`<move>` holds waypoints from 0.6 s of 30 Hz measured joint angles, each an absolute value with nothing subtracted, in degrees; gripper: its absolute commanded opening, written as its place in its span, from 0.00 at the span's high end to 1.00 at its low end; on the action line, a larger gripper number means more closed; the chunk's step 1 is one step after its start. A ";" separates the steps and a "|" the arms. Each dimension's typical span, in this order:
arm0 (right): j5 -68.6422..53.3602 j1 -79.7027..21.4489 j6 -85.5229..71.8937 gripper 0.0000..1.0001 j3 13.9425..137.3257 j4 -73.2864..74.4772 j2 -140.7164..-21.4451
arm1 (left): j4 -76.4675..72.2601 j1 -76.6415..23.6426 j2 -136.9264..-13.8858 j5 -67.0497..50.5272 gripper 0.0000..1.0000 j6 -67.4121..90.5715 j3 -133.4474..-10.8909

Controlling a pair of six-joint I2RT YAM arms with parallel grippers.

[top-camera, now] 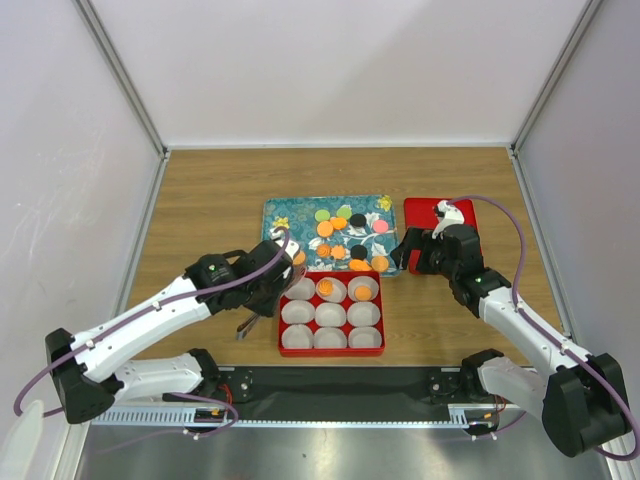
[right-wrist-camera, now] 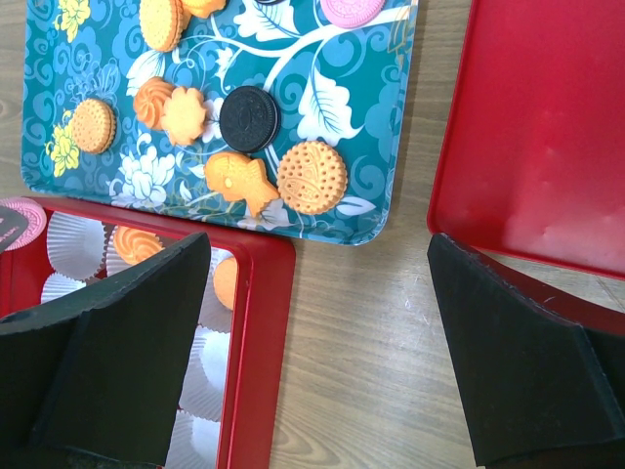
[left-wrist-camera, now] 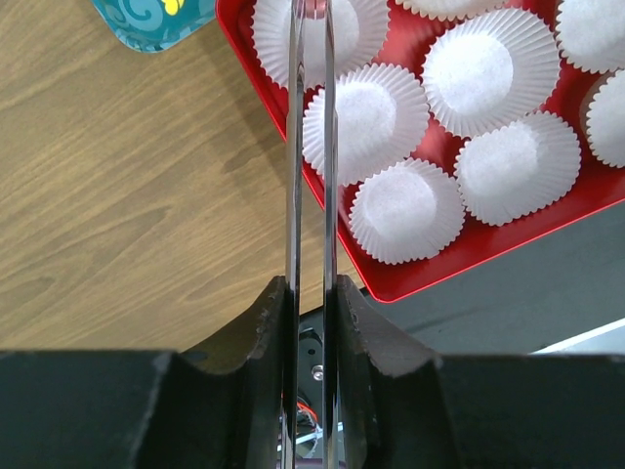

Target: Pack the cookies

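Near red box (left-wrist-camera: 441, 266): left gripper (left-wrist-camera: 311, 293) clamps tongs (left-wrist-camera: 295, 147), seemingly.

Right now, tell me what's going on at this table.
Cookies are being packed. The left hand is shut on thin tongs that reach over the red box of white paper cups. Two orange cookies sit in cups in its far row, and most cups are empty. The other cookies lie on the teal tray, except a pink one held in the tongs. The right hand hangs open and empty between the tray and a red lid.
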State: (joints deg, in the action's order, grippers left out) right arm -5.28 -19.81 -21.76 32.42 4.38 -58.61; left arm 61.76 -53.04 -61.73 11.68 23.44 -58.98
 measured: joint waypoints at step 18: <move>-5.28 -19.94 -21.76 0.00 32.42 4.38 -58.61 | 61.49 -53.54 -60.95 11.46 0.71 23.88 -56.90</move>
